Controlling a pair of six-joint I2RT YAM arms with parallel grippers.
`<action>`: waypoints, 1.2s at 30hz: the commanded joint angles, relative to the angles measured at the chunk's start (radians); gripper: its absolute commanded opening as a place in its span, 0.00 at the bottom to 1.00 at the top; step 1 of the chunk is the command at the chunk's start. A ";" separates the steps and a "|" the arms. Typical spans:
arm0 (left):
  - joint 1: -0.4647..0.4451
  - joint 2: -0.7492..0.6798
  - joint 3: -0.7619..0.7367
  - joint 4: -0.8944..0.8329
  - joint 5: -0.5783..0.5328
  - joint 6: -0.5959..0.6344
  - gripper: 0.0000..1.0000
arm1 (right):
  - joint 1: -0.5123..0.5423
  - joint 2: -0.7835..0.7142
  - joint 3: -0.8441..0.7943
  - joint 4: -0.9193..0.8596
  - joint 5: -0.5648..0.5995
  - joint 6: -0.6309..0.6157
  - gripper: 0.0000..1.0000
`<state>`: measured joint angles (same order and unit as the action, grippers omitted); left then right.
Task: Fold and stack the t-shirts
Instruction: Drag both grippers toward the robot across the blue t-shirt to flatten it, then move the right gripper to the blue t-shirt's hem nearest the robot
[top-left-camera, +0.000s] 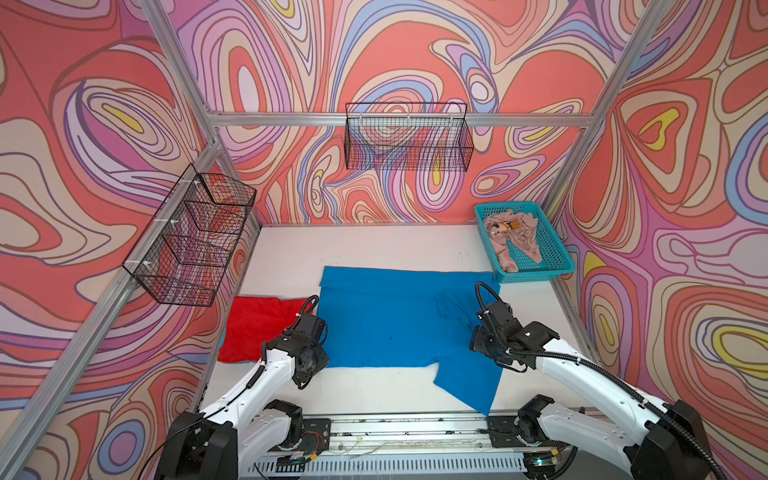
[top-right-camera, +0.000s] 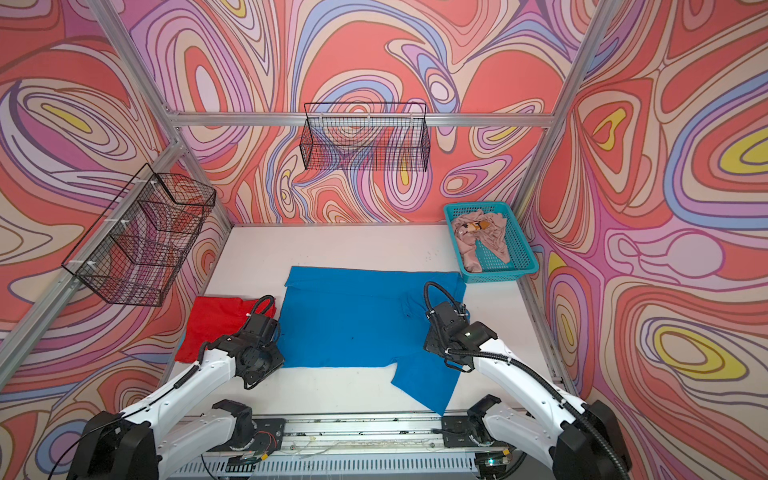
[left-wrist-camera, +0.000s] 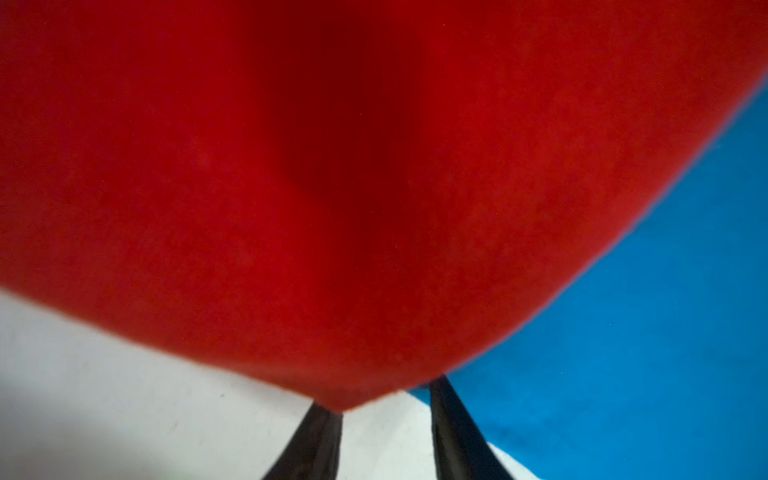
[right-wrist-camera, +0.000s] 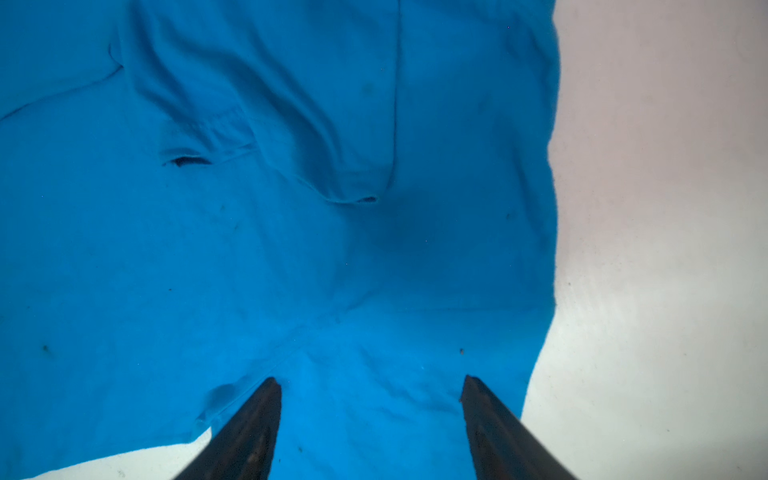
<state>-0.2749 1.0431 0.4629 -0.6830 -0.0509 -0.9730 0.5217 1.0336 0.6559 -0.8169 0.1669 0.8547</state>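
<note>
Folded plain red cloth t-shirt (top-left-camera: 253, 328) lies flat at the left of the white table (top-left-camera: 374, 245), its right edge touching the blue one. Left claw (left-wrist-camera: 384, 409) sits at the red tee's corner; the cloth hides the fingertips, the jaws stand part-way apart, and I can't tell if it's pinched. Plain bright blue cloth t-shirt (top-left-camera: 386, 324) is spread flat mid-table, with one sleeve reaching the near edge. Right claw (right-wrist-camera: 370, 382) is just above the blue tee near its right side, jaws spread wide, gripping nothing. Far right corner: turquoise plastic mesh basket (top-left-camera: 536, 276) holds a crumpled beige-pink t-shirt with orange-black print (top-left-camera: 519, 245).
</note>
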 joint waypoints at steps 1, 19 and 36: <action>0.004 0.015 -0.002 0.035 -0.053 -0.019 0.32 | 0.017 0.008 -0.004 -0.009 0.031 0.030 0.72; 0.003 0.010 -0.030 0.044 -0.117 -0.015 0.41 | 0.038 0.010 0.012 -0.030 0.041 0.043 0.73; 0.003 0.041 -0.038 0.087 -0.062 -0.004 0.04 | 0.053 0.040 0.027 -0.140 0.038 0.113 0.76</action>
<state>-0.2749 1.0676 0.4404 -0.5892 -0.1402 -0.9722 0.5613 1.0698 0.6697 -0.9054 0.2035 0.9245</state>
